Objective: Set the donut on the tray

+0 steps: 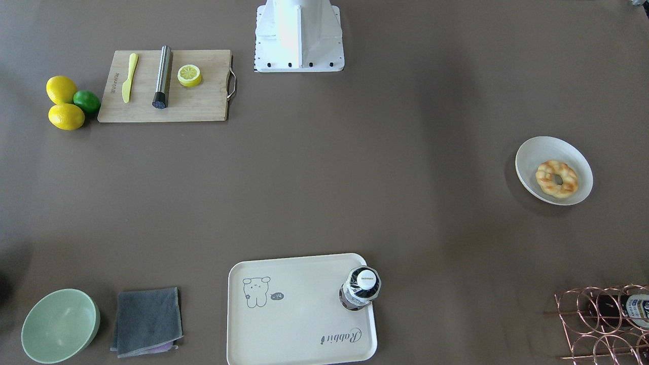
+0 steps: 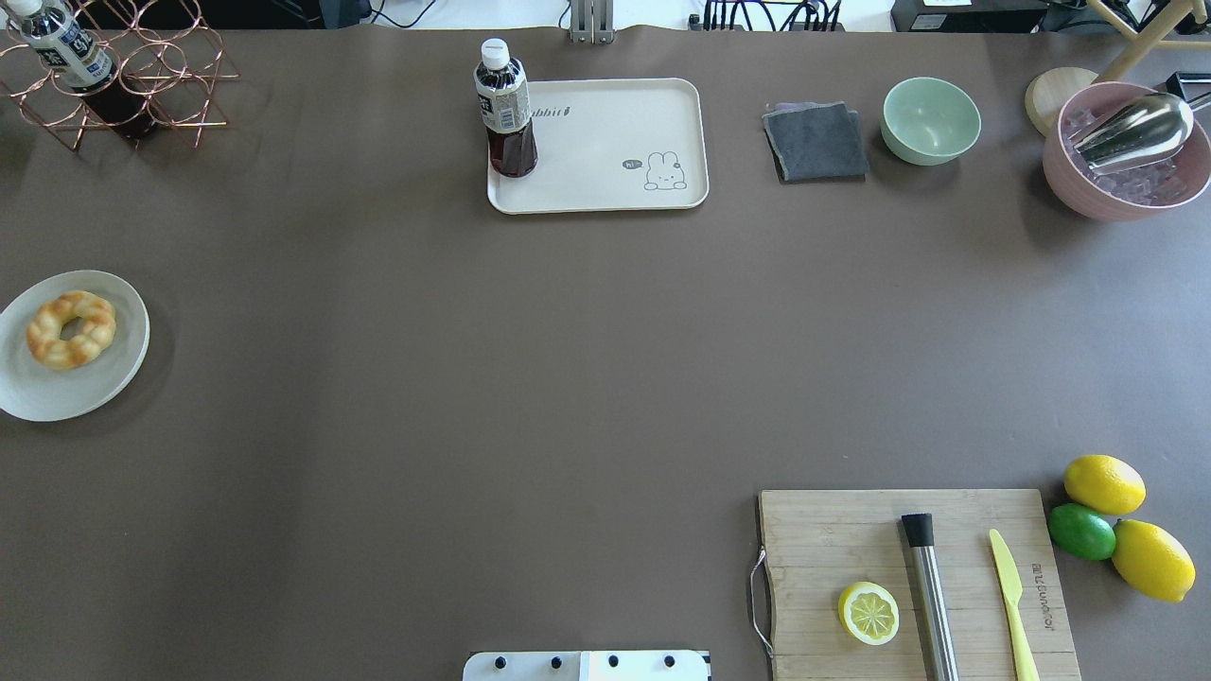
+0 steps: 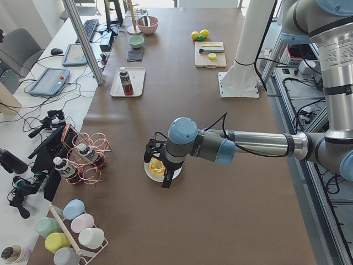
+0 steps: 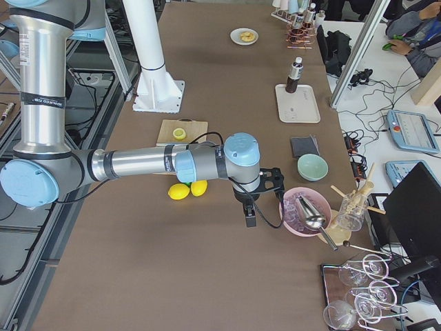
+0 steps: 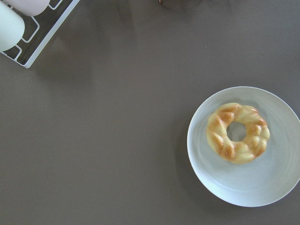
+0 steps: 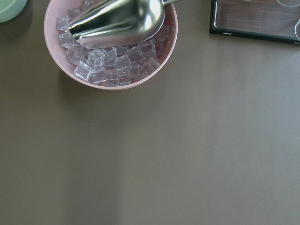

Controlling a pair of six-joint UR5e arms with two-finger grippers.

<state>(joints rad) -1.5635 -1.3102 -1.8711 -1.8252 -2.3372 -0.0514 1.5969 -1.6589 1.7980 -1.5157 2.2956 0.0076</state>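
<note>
Overhead exterior shows no arm at all; only exterior left catches the left gripper [image 3: 163,176], hanging over the donut [image 2: 99,326] and partly hiding it. Only exterior right catches the right gripper [image 4: 249,215], near the pink bowl [image 2: 1088,199]. From those side views I can tell that both claws are wide open. The donut lies in the round white bowl [image 2: 104,388], well apart from the tray [image 2: 605,142], where a dark bottle [image 2: 504,109] stands upright in one corner. The pink bowl holds ice cubes [image 6: 110,65] and a metal scoop [image 6: 122,21].
</note>
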